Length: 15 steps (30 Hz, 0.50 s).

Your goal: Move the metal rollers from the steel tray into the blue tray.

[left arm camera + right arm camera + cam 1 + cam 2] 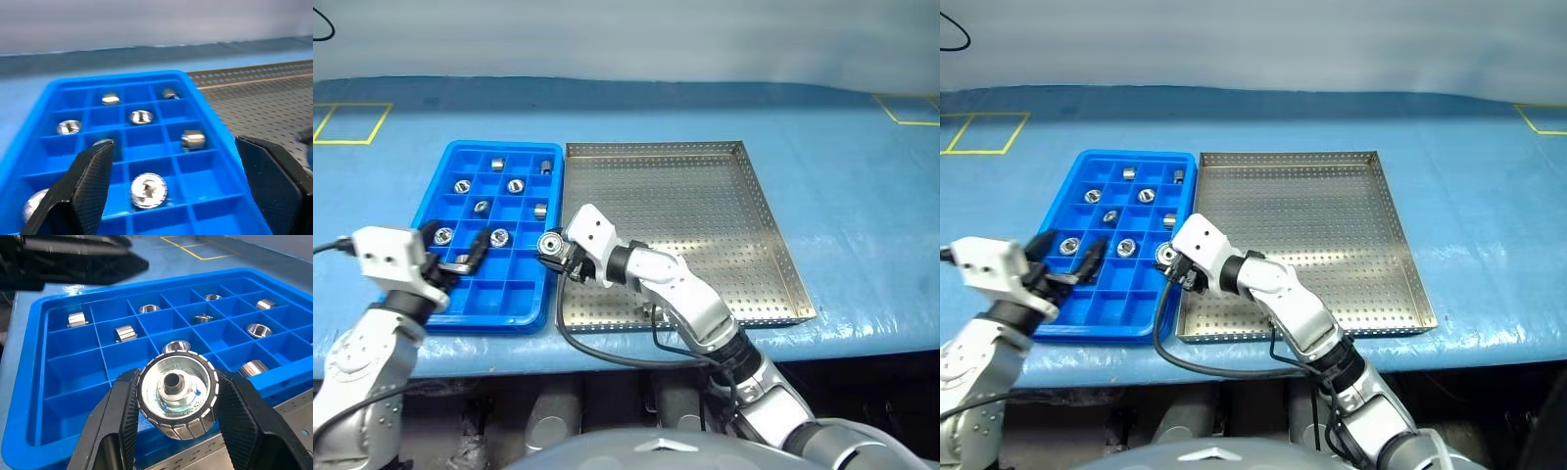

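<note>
1. Roller (177, 397): gripped in my right gripper (551, 248), jaws closed on its ribbed outer wall from both sides, bore facing the wrist camera. It hangs over the seam where the blue tray (450, 162) meets the steel tray (773, 245), just at the blue tray's near right edge.
2. Other rollers: several sit one per cell in the blue tray, some on end, some on their sides. The steel tray's perforated floor shows no roller that I can make out.
3. Handling, my judgement: solid metal, so stiff and heavy for its size; polished faces likely slippery. The ribbed wall is the better surface, so a grip across the diameter looks sound. On its side a roller would roll; set down bore-up it should stay put. Cell walls should stop any drift.
4. Left gripper (462, 262): jaws wide apart, nothing between them, hovering over the blue tray's near left cells.
5. Views: right wrist view shows the grip itself, with the fingers (122, 431) flanking the roller and empty cells just beyond. Head views show where both arms stand against both trays. Left wrist view shows the filled cells from the near side.
6. Judgement: likely the last roller to place.
</note>
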Available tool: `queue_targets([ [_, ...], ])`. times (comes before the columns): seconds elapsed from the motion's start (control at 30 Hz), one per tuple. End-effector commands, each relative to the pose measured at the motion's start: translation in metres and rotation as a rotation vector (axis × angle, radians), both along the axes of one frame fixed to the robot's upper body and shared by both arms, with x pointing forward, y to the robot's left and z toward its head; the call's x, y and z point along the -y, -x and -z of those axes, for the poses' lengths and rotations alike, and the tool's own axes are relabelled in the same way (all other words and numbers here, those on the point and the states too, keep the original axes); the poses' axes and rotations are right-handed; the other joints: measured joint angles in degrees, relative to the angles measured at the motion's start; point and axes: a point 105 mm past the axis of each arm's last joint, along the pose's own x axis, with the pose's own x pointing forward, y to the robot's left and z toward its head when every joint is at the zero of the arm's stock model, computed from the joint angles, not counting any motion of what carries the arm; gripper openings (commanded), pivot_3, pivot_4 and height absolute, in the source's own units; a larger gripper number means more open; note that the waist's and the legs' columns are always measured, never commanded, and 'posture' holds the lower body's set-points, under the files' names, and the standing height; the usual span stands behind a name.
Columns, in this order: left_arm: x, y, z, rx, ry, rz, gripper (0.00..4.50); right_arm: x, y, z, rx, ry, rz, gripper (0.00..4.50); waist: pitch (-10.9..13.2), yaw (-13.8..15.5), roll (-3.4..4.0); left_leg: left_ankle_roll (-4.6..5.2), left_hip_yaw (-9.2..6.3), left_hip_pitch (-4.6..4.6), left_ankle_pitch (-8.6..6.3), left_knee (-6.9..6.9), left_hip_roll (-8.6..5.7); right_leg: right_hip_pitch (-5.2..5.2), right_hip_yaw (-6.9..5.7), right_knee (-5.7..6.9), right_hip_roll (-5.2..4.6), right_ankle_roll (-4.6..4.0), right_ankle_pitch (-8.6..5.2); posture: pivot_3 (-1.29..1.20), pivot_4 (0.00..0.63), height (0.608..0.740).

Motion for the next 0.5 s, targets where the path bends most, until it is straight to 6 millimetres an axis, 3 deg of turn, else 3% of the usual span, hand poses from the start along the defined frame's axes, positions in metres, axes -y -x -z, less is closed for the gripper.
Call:
queue_targets([
  [0.03, 0.005, 0.009, -0.017, 0.068, -0.031, 0.012, 4.33, -0.013, 0.003, -0.007, 0.039, -0.018, -0.054, 2.24, -0.02, 0.19, -0.04, 0.00, 0.00, 0.01, 0.00, -0.01, 0.00, 0.00, 0.00, 0.00, 0.00, -0.01, -0.01, 0.07, 0.150, 0.740],
  [0.27, 0.018, 0.021, -0.002, -0.016, -0.035, 0.082, 4.33, -0.031, 0.000, 0.007, 0.002, -0.002, -0.095, 2.24, -0.06, 0.21, -0.10, -0.01, -0.01, 0.01, 0.00, -0.04, 0.02, 0.00, -0.01, 0.01, 0.01, -0.05, -0.03, 0.09, 0.150, 0.740],
  [0.5, 0.014, 0.029, -0.002, -0.028, -0.037, 0.076, 4.33, -0.045, 0.005, 0.011, 0.006, 0.006, -0.158, 2.24, -0.06, 0.32, -0.12, -0.03, -0.04, 0.01, 0.01, -0.06, 0.03, -0.01, -0.05, 0.02, 0.02, -0.08, -0.04, 0.11, 0.150, 0.740],
])
